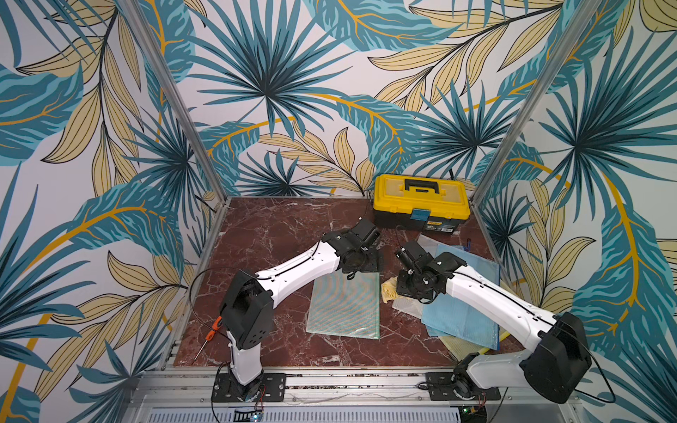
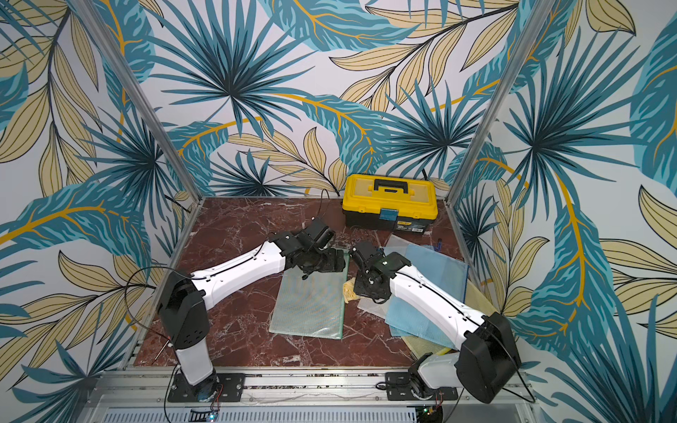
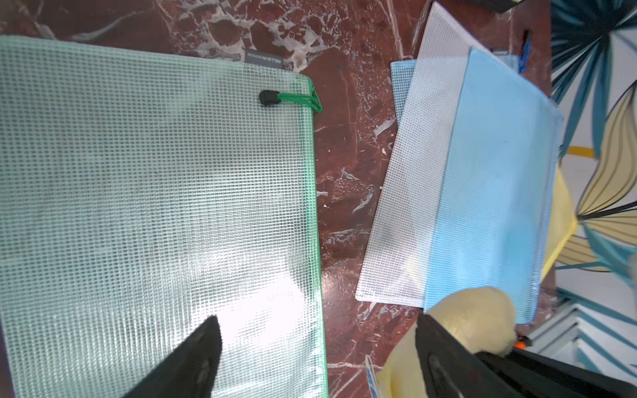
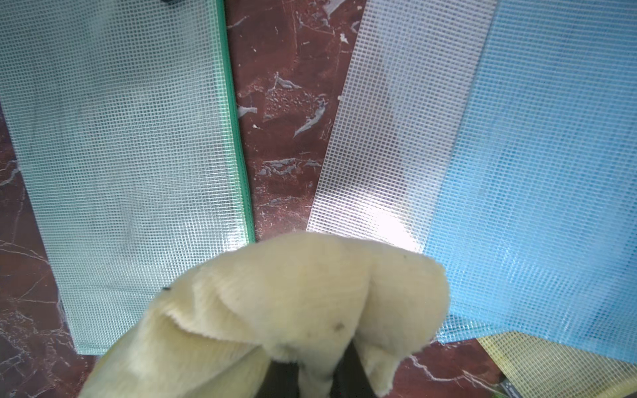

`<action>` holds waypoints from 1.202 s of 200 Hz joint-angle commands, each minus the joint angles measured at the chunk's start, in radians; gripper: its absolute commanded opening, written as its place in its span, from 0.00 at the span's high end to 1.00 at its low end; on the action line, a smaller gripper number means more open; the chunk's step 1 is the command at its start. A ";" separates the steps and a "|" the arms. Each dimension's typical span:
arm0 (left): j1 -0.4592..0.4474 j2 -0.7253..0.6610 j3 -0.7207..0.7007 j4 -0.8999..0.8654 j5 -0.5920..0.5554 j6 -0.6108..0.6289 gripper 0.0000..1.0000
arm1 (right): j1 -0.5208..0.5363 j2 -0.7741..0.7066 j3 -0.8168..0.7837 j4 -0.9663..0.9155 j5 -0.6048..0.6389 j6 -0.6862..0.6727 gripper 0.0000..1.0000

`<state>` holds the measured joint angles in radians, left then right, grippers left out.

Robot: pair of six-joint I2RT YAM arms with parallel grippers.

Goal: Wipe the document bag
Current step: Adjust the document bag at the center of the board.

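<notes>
Bag: the green bag [image 1: 344, 304] lay flat mid-table [image 1: 263, 234], apart from the stack. It was probably set alone so that its whole face could be wiped.
Left gripper [image 3: 317, 324]: jaws were spread and empty, one finger above the bag and the other past its zip edge, beside the cloth. It was not touching the bag; whether it was there to steady it could not be told.
Left arm: stretched forward and inward, wrist bent down over the bag's far part.
Cloth [image 4: 293, 293]: bunched and yellow, hanging over the bare strip between the bag and the stack, not on the bag.
Right gripper [image 4: 313, 375]: jaws pinched the cloth, which hid most of them.
Right arm: reached inward across the stack, wrist tipped down.
Stack [image 1: 465, 293]: clear, blue and yellow bags overlapped at the right.
</notes>
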<state>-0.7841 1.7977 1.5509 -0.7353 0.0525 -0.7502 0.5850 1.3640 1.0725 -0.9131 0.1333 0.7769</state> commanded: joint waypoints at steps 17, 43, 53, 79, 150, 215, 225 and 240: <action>0.157 -0.239 -0.246 0.143 0.090 0.094 0.04 | 0.053 0.113 0.042 0.048 -0.068 -0.010 1.00; 0.305 -0.389 -0.511 0.306 0.268 0.144 0.03 | 0.091 0.252 0.094 0.069 -0.069 -0.014 1.00; 0.364 -0.428 -0.599 0.366 0.343 0.159 0.03 | 0.089 0.282 0.090 0.090 -0.072 -0.016 1.00; 0.454 -0.434 -0.721 0.414 0.434 0.218 0.02 | 0.082 0.334 0.092 0.083 -0.075 -0.022 1.00; 0.518 -0.273 -0.838 0.565 0.508 0.325 0.04 | 0.067 0.428 0.067 0.157 -0.162 -0.040 1.00; 0.518 -0.103 -0.817 0.573 0.570 0.316 0.16 | 0.045 0.478 0.049 0.193 -0.208 -0.060 1.00; 0.505 -0.092 -0.811 0.574 0.591 0.315 0.19 | 0.044 0.487 0.051 0.194 -0.213 -0.063 1.00; 0.480 -0.085 -0.800 0.574 0.627 0.319 0.24 | 0.044 0.490 0.059 0.197 -0.224 -0.063 1.00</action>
<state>-0.2695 1.6577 0.7643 -0.0940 0.6407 -0.4351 0.6281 1.8015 1.1484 -0.7486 -0.0635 0.7311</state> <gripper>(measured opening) 0.789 0.145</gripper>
